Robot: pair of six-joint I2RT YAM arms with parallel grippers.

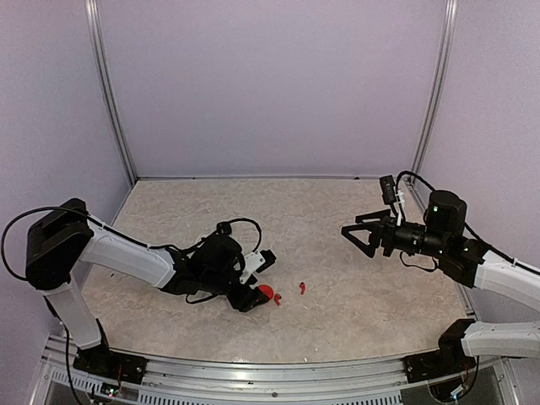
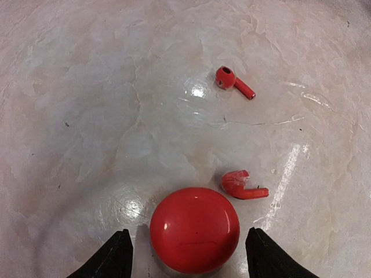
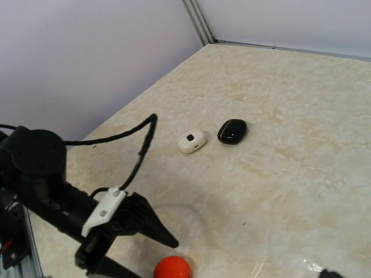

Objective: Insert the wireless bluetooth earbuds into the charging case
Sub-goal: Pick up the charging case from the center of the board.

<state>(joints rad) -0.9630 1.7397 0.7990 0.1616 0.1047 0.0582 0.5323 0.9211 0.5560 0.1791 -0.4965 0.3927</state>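
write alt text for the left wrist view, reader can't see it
A rounded red case sits on the pale marbled table between the open black fingers of the left end effector, touching neither. One red earbud lies just right of it; a second earbud lies farther away.

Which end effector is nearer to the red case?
Left. The left end effector straddles the red case, one finger on each side, not touching it. The right end effector is open, far away over the right side of the table.
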